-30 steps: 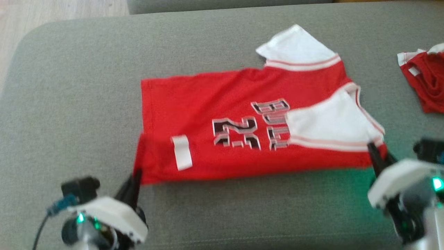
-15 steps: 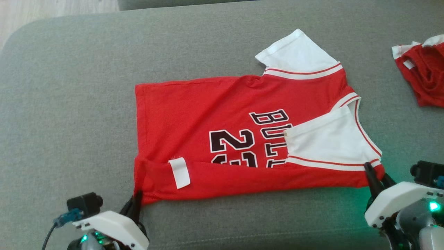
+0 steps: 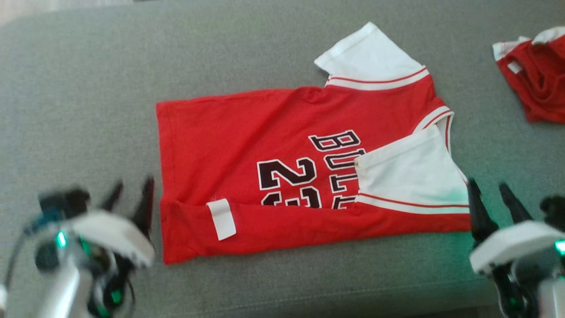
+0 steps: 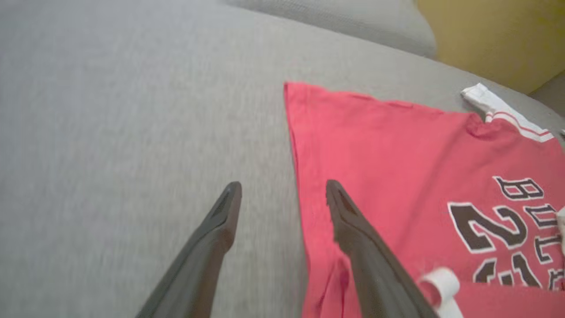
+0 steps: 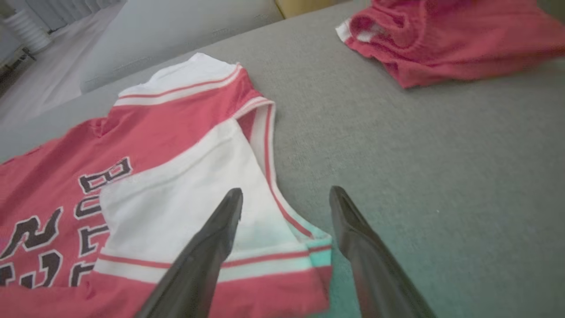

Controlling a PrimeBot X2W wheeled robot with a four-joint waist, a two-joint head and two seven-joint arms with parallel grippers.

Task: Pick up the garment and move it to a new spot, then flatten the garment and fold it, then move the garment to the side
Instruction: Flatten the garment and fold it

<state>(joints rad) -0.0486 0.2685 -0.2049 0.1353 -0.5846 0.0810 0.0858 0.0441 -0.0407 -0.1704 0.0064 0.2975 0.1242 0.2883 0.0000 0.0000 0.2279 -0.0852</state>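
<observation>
1. Two grippers show in the head view, each with its fingers spread and nothing between them. The left gripper (image 3: pixel 133 183) sits at the near left, just beside the hem edge of the red jersey (image 3: pixel 247 145). The right gripper (image 3: pixel 487 184) sits at the near right, just beside the jersey's shoulder corner. The jersey lies flat in the middle of the grey cushion (image 3: pixel 88 110), hem to the left and collar to the right. Its near long edge is folded over the front, with a white label (image 3: pixel 221 219) on that strip. The near sleeve (image 3: pixel 410 172) is folded onto the chest and hides part of the lettering. A crumpled red garment (image 3: pixel 536 79) lies well apart at the far right.

2. Left wrist view: the left gripper (image 4: pixel 283 185) is splayed and empty. One finger stands over bare cushion (image 4: pixel 110 110), the other over the jersey's (image 4: pixel 397 150) hem edge; whether it touches, I cannot tell.

3. Right wrist view: the right gripper (image 5: pixel 287 191) is wide apart and empty. One finger stands over the white sleeve (image 5: pixel 185 185), the other over the cushion (image 5: pixel 441 176). The crumpled red garment (image 5: pixel 450 39) lies beyond.
</observation>
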